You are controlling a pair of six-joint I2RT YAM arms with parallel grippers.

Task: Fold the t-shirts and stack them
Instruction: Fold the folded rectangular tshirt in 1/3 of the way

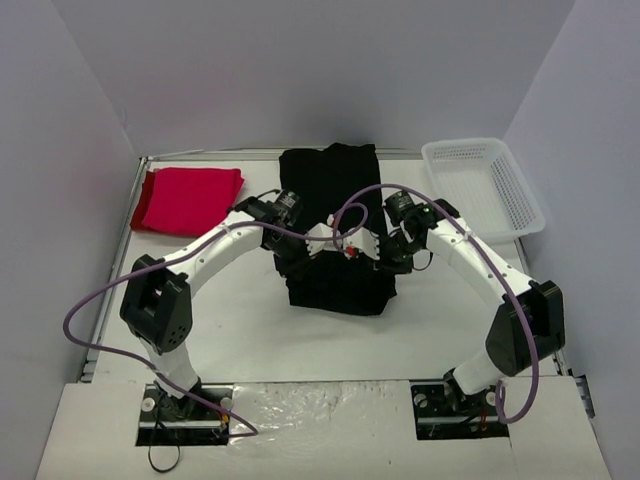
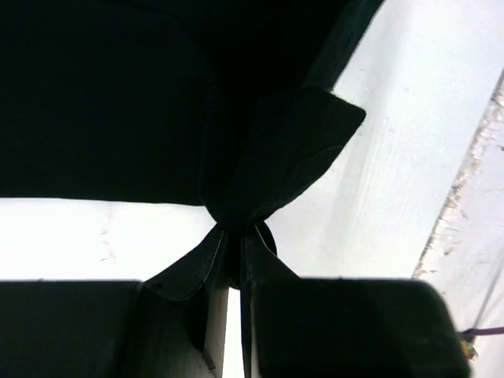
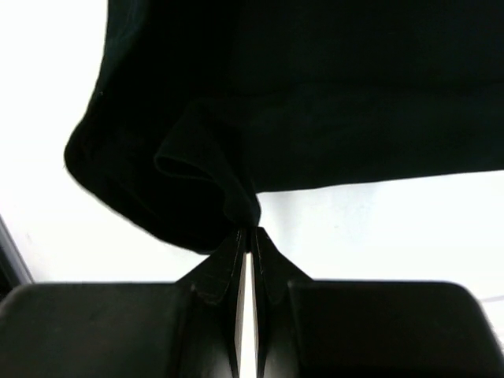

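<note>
The black t-shirt (image 1: 335, 190) lies in the middle of the table, its near part lifted and hanging between both arms. My left gripper (image 1: 290, 262) is shut on a bunched edge of the black shirt (image 2: 268, 150) at its left side. My right gripper (image 1: 388, 262) is shut on a pinch of the black shirt (image 3: 331, 94) at its right side. Both hold the cloth above the table. The red t-shirt (image 1: 188, 199) lies folded flat at the back left, away from both grippers. The blue chest mark is hidden.
A white mesh basket (image 1: 483, 186) stands at the back right corner. The white table (image 1: 320, 335) shows bare near the arm bases. Grey walls close in the back and sides. Purple cables loop over both arms.
</note>
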